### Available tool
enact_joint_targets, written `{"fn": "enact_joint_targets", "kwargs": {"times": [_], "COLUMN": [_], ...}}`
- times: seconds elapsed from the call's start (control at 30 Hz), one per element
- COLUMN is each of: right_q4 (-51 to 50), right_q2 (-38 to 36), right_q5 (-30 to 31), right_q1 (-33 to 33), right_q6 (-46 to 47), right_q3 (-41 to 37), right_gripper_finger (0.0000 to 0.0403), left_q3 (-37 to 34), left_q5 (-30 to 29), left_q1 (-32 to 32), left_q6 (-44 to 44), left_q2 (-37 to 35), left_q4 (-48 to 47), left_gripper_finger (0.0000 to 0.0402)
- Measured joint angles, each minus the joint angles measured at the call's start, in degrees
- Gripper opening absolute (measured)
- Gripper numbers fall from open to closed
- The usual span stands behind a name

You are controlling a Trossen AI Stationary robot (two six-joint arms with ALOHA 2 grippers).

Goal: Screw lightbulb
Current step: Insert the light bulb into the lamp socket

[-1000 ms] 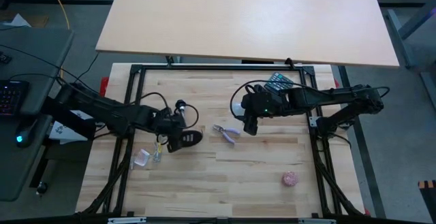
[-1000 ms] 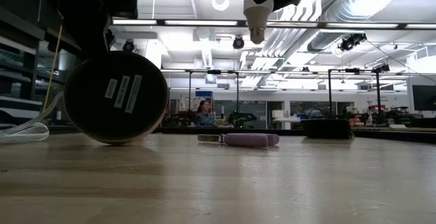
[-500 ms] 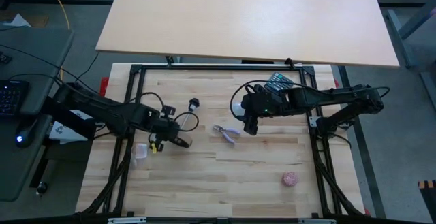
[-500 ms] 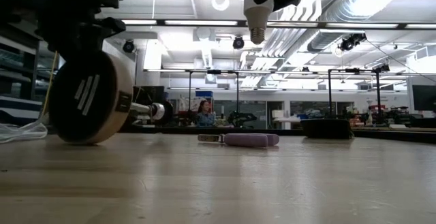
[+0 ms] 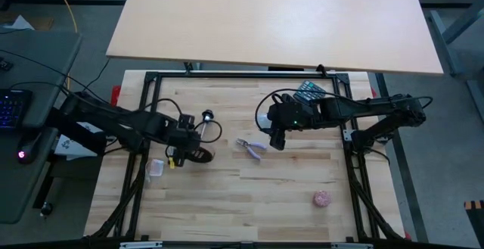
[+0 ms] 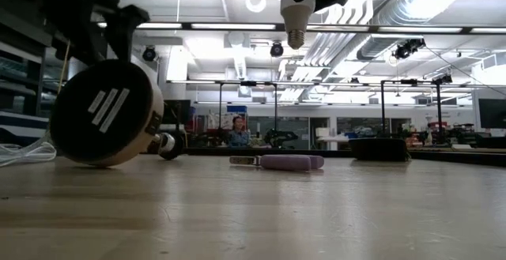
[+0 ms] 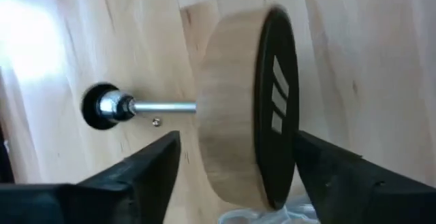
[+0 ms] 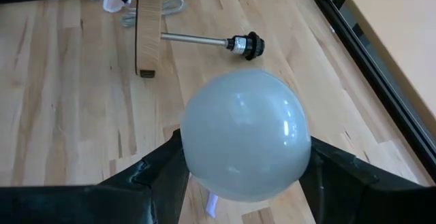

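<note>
We see the wooden lamp base (image 6: 107,112) lying tipped on its edge at the left of the low view, its dark underside facing the camera, and it sits at a different angle than a second ago: half a second back it showed more of its wooden rim and stood turned further away, and a second back it faced us almost flat and larger. In the high view the socket (image 5: 206,116) on its thin stem has swung from place to place and now points toward the upper right of the left arm's tip. The left end effector (image 7: 231,166) stands spread on either side of the disc, fingers (image 7: 146,166) clear of the wood on both flanks, so we judge it has let go or is regripping, and the base is not yet upright. The right end effector (image 8: 238,176) has not moved; it pinches the lightbulb (image 8: 240,134) by its round head, and in the low view the lightbulb hangs at the top centre, screw base pointing down, well above the bench (image 6: 316,212). For the task this means the socket is still lying sideways, so we think screwing cannot start until the base is set straight.
</note>
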Motion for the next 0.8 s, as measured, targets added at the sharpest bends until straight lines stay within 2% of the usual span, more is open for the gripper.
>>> {"fn": "enact_joint_targets", "kwargs": {"times": [0.2,0.33,0.53,0.8], "right_q4": [0.00,0.00,0.11,0.08], "right_q2": [0.00,0.00,0.00,0.00], "right_q5": [0.00,0.00,0.00,0.04], "right_q1": [0.01,0.00,0.01,-0.01], "right_q6": [0.11,0.11,0.12,1.28], "right_q3": [0.00,0.00,0.00,0.00], "right_gripper_finger": [0.0233,0.0233,0.0233,0.0233], "left_q3": [5.32,9.42,10.73,3.23], "left_q5": [-0.47,-2.54,-5.06,-10.64], "left_q1": [0.00,0.00,0.29,-5.54], "left_q6": [-2.17,-9.60,-39.64,-74.92], "left_q2": [-0.10,-0.88,-3.52,-7.49], "left_q4": [-2.66,-3.30,-3.07,-3.05], "left_gripper_finger": [0.0298,0.0299,0.0300,0.0300]}}
